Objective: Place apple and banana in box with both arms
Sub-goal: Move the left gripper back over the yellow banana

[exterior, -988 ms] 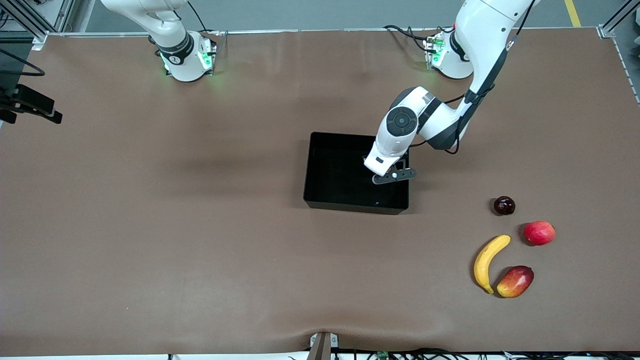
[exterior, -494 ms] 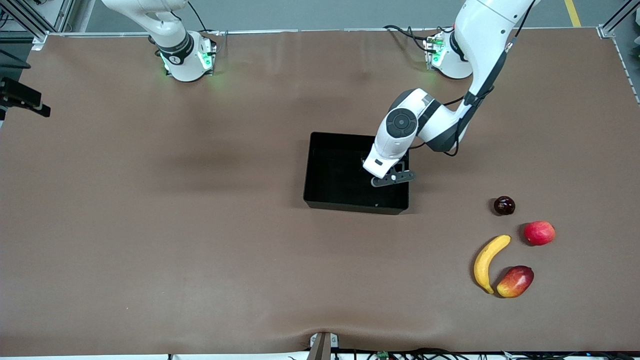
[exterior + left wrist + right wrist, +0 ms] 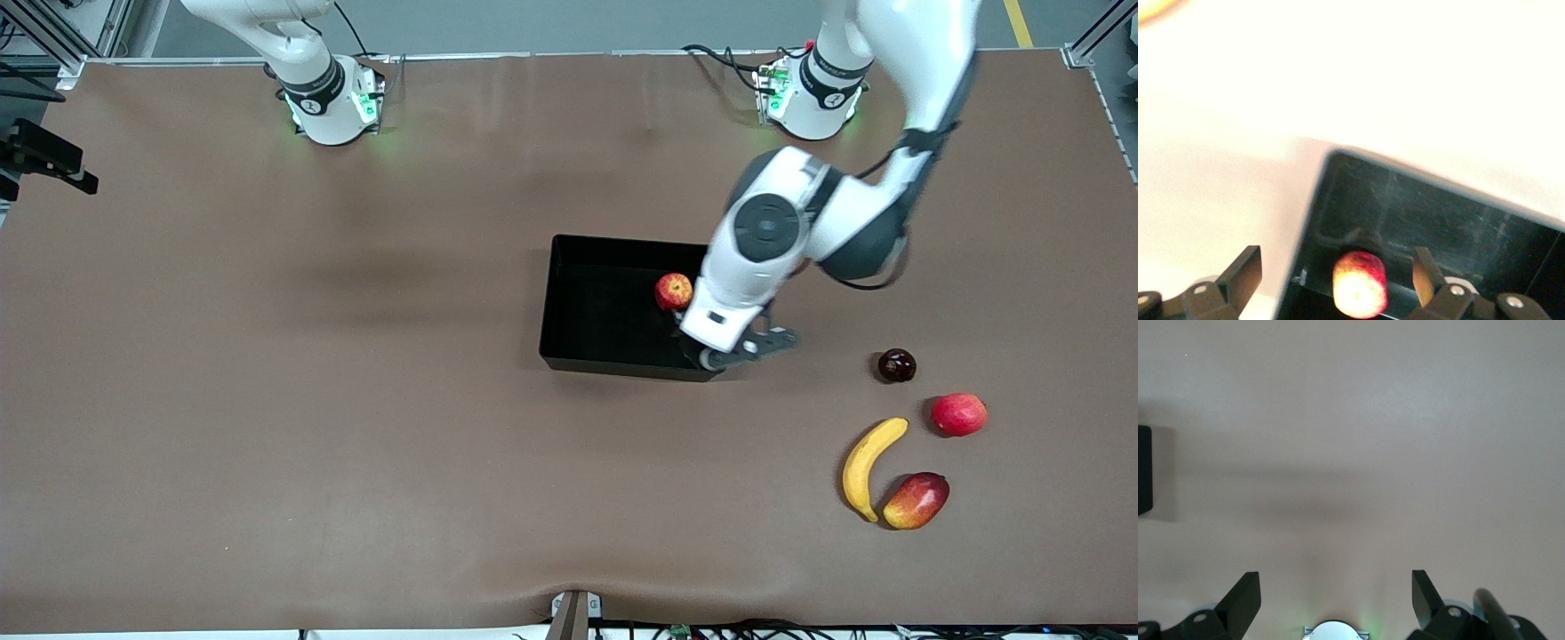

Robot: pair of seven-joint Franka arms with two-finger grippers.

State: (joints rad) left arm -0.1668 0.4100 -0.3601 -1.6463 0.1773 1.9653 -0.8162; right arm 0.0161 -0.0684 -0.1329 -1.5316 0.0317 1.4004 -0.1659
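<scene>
The red, yellow-streaked apple lies free in the black box, by the wall toward the left arm's end. My left gripper hangs open over the box's corner. In the left wrist view the apple rests on the floor of the box, below the gripper and touching neither finger. The yellow banana lies on the table toward the left arm's end, nearer the camera than the box. My right gripper waits open and empty, high over bare table near its base.
Around the banana lie a red-and-yellow mango-like fruit, a plain pinkish-red round fruit and a small dark round fruit. A corner of the box shows in the right wrist view. Brown mat covers the table.
My left gripper opened and let go of the apple, which now lies in the box. The left arm then lifted and swung toward the box's corner. The right arm barely moved.
</scene>
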